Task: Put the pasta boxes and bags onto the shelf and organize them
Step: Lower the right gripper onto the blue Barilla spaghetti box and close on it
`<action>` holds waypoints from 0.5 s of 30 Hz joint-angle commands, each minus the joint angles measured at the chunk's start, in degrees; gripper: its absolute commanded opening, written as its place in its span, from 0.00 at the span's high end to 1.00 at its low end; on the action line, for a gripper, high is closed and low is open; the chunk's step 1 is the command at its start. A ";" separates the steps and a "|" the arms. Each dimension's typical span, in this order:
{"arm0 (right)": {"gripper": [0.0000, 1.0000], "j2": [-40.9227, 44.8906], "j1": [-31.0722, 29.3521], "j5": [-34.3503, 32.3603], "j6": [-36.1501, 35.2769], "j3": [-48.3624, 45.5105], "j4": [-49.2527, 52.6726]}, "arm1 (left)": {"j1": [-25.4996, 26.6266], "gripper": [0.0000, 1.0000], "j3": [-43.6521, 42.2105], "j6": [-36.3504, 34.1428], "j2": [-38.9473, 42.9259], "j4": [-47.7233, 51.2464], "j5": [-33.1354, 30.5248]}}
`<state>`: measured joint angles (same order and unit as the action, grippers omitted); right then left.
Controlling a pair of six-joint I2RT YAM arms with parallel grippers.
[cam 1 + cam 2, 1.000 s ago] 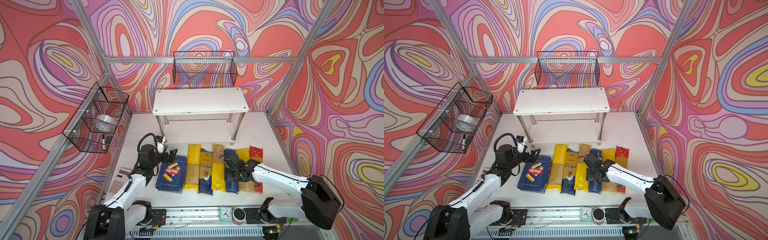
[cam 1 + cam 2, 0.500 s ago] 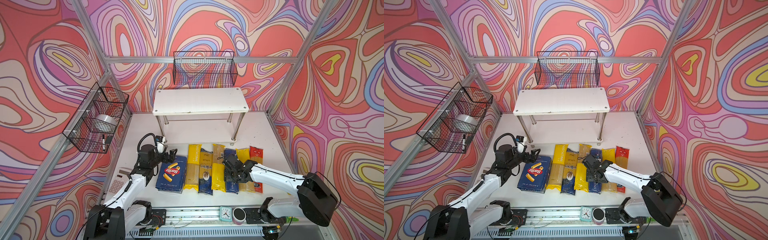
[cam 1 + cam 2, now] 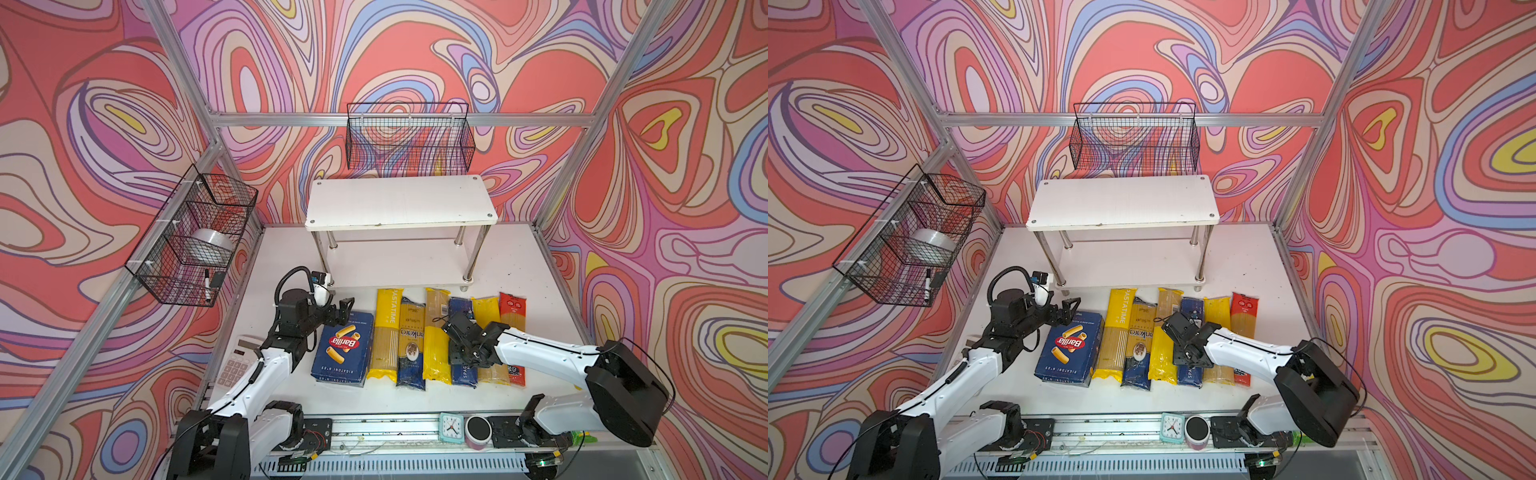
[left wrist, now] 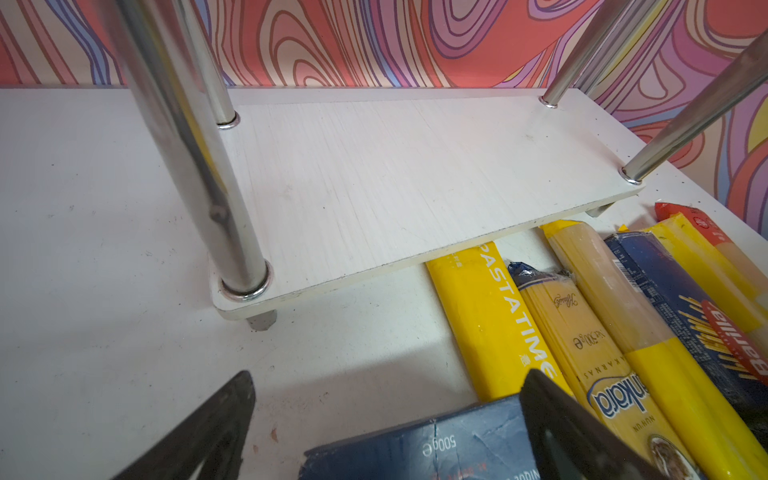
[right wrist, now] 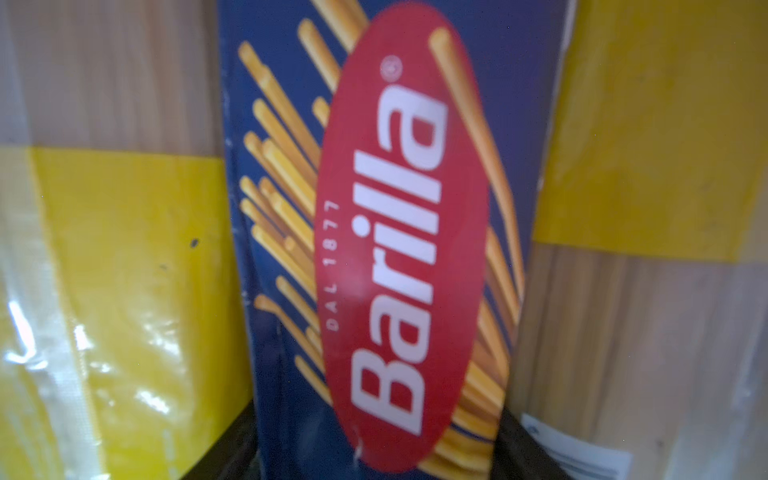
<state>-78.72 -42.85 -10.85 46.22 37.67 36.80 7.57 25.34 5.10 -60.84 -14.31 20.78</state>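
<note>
cardboard fills the gap of my right gripper: i stand astride the spaghetti box, one finger down each long side, though i cannot tell whether i've truly pinched it. it lies flat in the row at lower centre of both top views. trouble sits close: yellow bags press both flanks, so their film could snag and rise with the box. a grip off its middle may let the long box droop. its far end lies near the front edge of the shelf lower board, a likely catch point. both boards are bare, but chrome legs narrow the way in. my left gripper gapes empty by the rigatoni box.
</note>
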 commanded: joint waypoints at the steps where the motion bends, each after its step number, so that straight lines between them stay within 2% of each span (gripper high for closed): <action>1: 0.34 -0.08 -0.39 -0.07 1.75 -2.55 -0.34 | 0.33 0.00 0.42 -0.61 0.38 0.33 -0.08; 6: 0.43 1.74 -0.39 -1.25 2.90 -3.90 -1.63 | 0.34 0.00 0.49 -0.52 0.28 0.31 -0.27; 15: 0.51 2.97 -0.39 -3.29 2.06 -3.25 -1.15 | 0.34 0.00 0.50 -0.53 0.28 0.33 -0.46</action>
<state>-75.40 -43.22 -12.27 47.68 35.79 35.48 7.57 25.34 5.13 -60.84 -14.31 20.75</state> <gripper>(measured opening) 0.494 0.994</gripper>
